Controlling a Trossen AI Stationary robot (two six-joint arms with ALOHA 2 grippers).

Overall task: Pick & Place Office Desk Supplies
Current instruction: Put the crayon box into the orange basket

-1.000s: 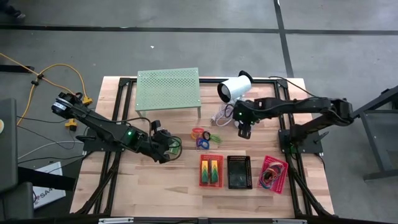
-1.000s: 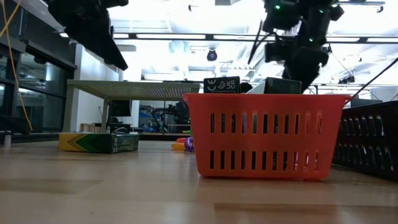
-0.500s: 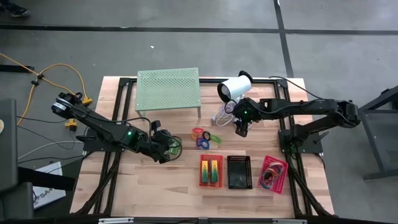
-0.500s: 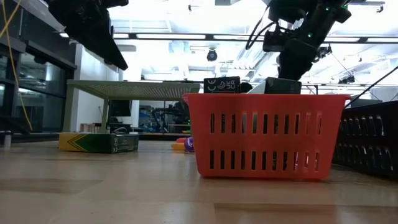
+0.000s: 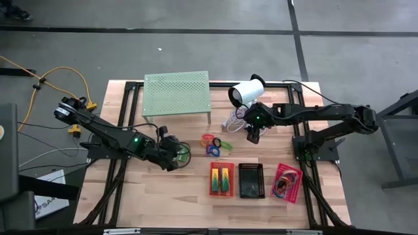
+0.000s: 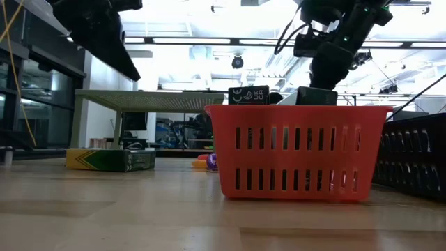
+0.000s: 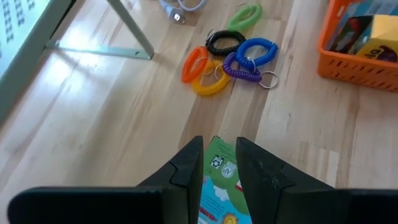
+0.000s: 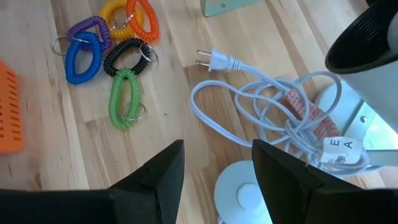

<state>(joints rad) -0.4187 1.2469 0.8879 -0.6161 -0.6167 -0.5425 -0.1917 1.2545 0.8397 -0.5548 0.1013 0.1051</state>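
Left gripper (image 7: pixel 219 163) stood narrowly parted astride a green pack (image 7: pixel 219 186), whose far end was hidden. Right gripper (image 8: pixel 217 163) stood part open, empty; loops (image 8: pixel 111 55) lay ahead.

A flat green pack (image 7: pixel 219 186) lies on the wood directly under the left gripper (image 7: pixel 217 163), its printed face showing between the two fingers. Ahead of that gripper sits a cluster of coiled loops (image 7: pixel 229 55) (orange, yellow, black, purple, blue, green), touching one another. Beyond them, to one side, stands the red basket (image 5: pixel 222 179) with upright packs inside; the black basket (image 5: pixel 250 180) and pink basket (image 5: pixel 287 181) follow in a row, below the right gripper (image 5: pixel 253 138).
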